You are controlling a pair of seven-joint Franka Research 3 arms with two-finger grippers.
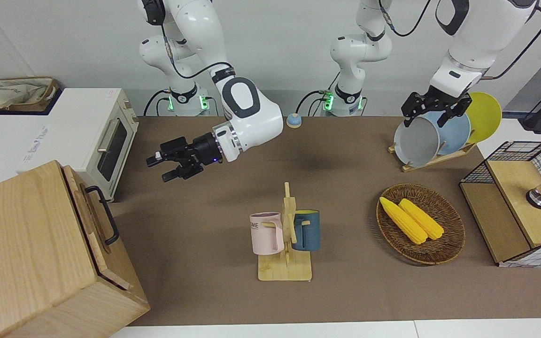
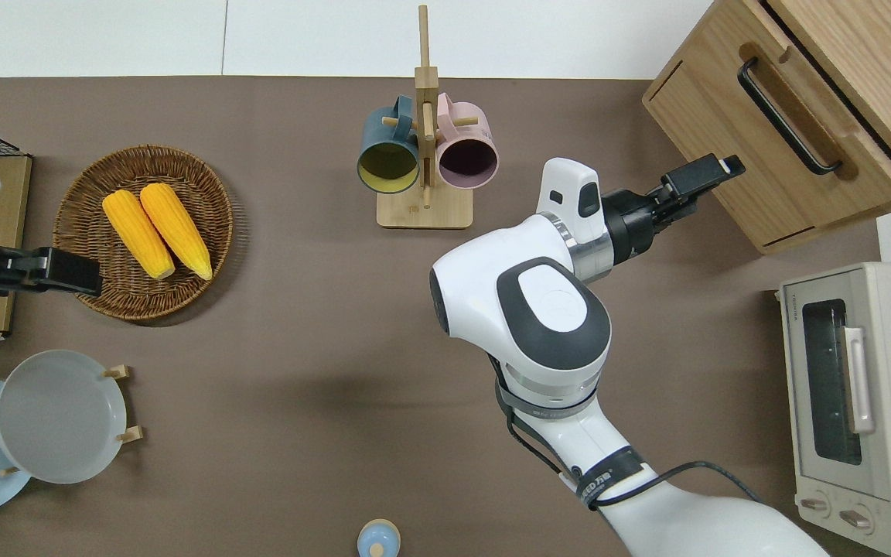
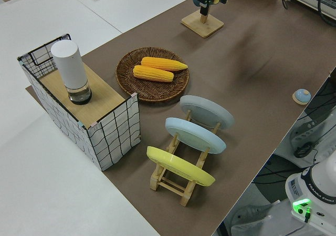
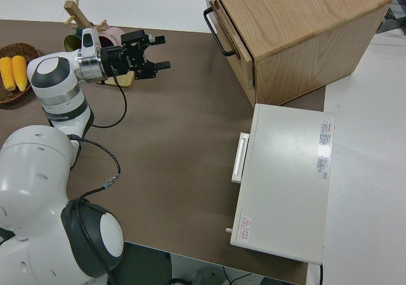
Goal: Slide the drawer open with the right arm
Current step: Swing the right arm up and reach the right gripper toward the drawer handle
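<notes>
Nearest us sits the wooden box point(image 1: 40, 253) at the right arm's end of the table — its drawer point(image 1: 93, 217) looks shut, black loop handle point(image 1: 104, 214) untouched. We see the right gripper point(image 1: 169, 163) in the air just short of that handle, fingers spread wide, holding nothing. The left arm is parked.

Toaster oven point(image 2: 863, 402) — "TOSHIBA"; pink mug point(image 1: 266, 233) — "ME".

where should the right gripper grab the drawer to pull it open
Probably on the black loop handle of the drawer, near its middle. The bar stands off the front panel, leaving a gap for a finger. The right gripper, open, should come straight at the front panel, where it already points.
</notes>
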